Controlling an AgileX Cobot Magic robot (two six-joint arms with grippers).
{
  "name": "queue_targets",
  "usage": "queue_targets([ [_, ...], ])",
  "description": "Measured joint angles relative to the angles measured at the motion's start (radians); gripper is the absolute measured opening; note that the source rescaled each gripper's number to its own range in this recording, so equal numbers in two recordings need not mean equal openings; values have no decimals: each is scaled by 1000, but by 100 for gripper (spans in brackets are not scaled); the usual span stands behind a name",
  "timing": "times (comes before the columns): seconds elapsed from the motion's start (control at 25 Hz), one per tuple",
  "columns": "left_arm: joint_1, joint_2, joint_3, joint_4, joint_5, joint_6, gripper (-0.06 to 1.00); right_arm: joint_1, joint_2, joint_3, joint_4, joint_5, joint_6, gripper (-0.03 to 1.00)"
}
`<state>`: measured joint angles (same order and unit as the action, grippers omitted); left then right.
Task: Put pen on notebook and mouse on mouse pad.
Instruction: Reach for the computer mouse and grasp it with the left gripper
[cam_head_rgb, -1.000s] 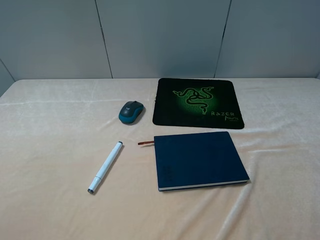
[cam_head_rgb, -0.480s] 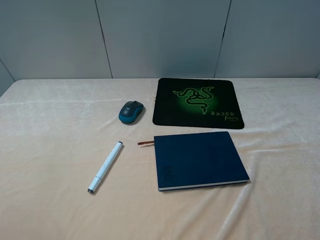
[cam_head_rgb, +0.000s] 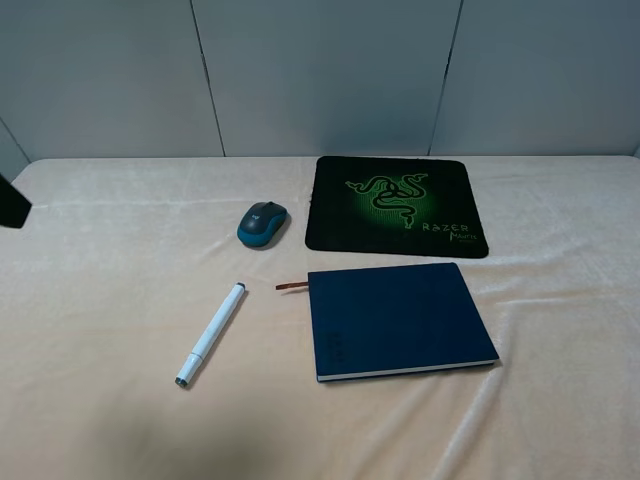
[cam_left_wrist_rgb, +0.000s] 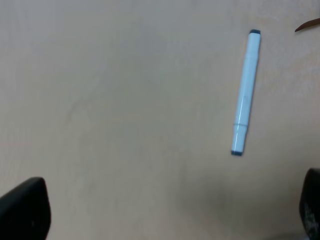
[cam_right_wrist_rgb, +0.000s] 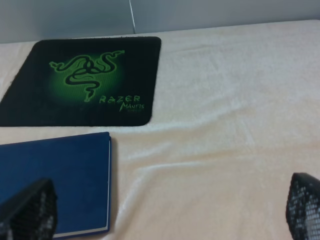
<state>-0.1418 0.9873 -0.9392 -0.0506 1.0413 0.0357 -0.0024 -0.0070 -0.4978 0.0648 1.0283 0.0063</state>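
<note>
Both your tools stand spread wide, empty. The left gripper hangs above the cloth; the pen lies on it, apart from the notebook, to its left. The right gripper faces notebook and mouse pad. The mouse sits just beside that pad, off it. The dark shape at the far left edge may be your left arm

A table draped in pale peach, softly wrinkled cloth fills the foreground. Behind it stands a plain grey wall of panels split by thin dark seams. The light is soft and even.
</note>
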Motion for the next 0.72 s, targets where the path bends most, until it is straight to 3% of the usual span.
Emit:
queue_targets([
  [0.72, -180, 756, -460, 4, -42, 1, 100, 0, 0, 0, 0, 0, 0, 100],
])
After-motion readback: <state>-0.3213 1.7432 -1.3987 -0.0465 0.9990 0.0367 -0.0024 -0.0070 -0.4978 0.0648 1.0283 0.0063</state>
